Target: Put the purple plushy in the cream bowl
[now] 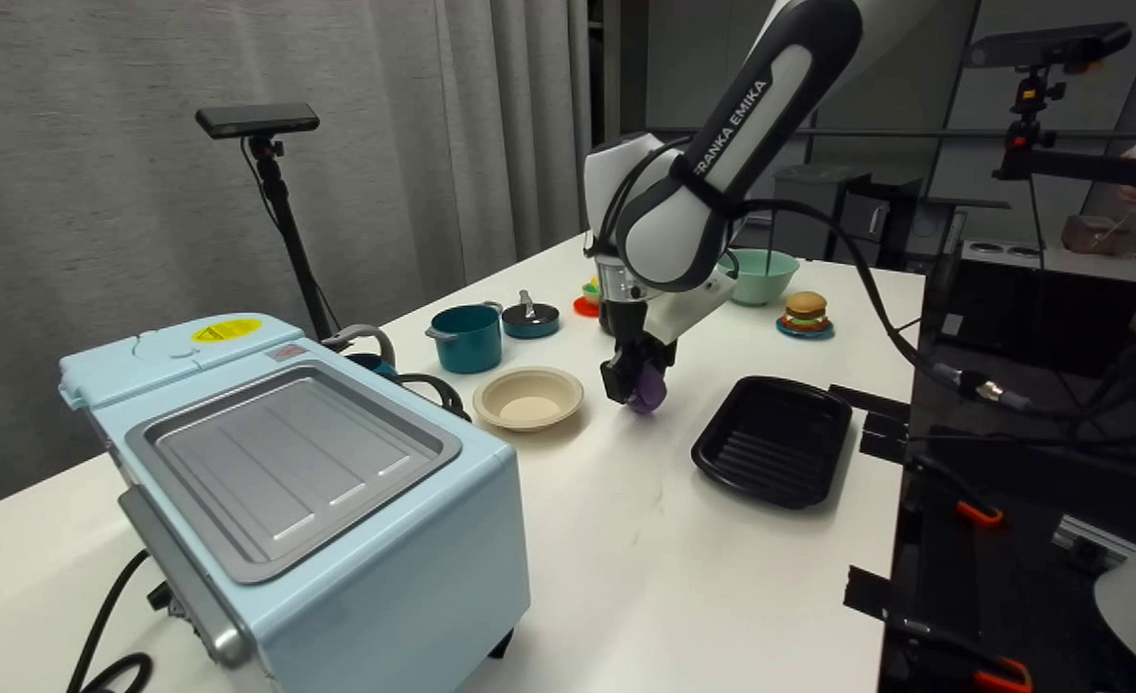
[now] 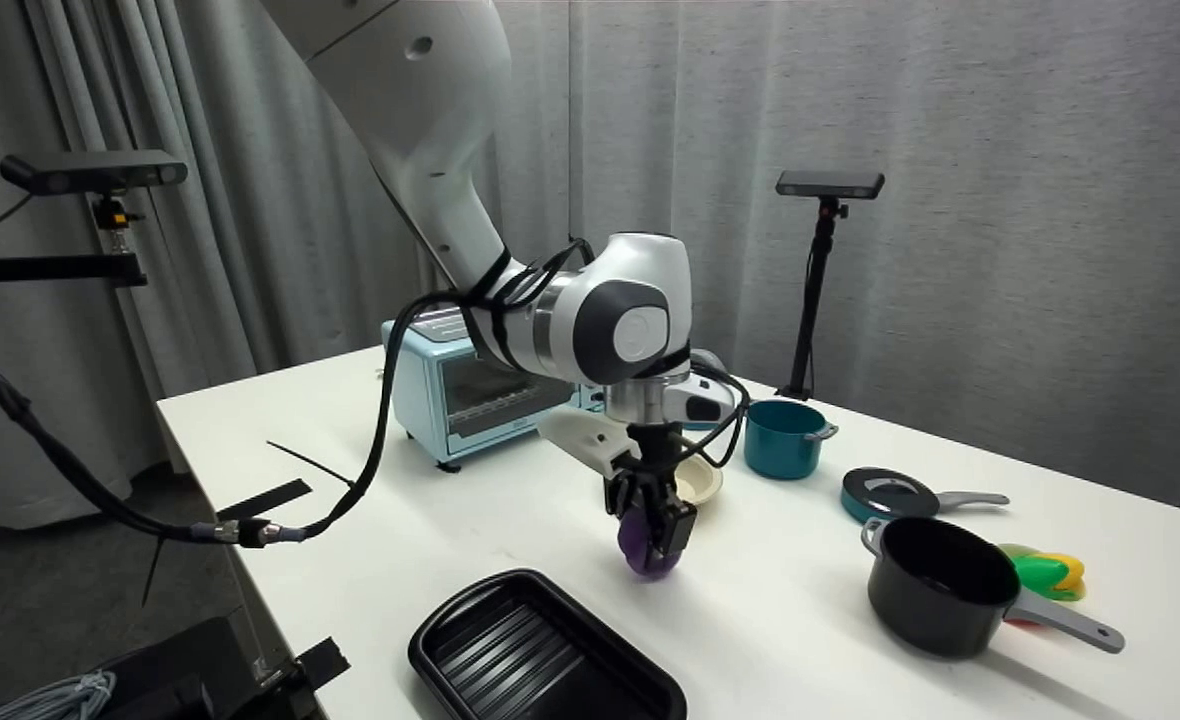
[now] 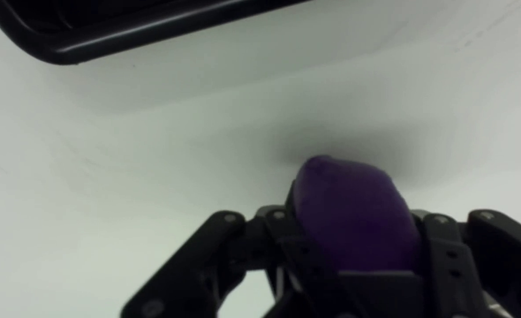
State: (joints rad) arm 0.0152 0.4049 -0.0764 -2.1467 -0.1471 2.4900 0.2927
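Observation:
The purple plushy is a small round soft toy between the fingers of my gripper. In the wrist view both fingers press on the sides of the plushy, so the gripper is shut on it. The plushy is at or just above the table; I cannot tell if it touches. The cream bowl is shallow and round and stands beside the gripper, to its left in that exterior view. In an exterior view the bowl is behind the gripper and partly hidden by it. The bowl is out of the wrist view.
A black tray lies near the gripper, opposite the bowl. A teal pot, a lidded teal pan and a black pot stand around. A light blue toaster oven stands past the bowl.

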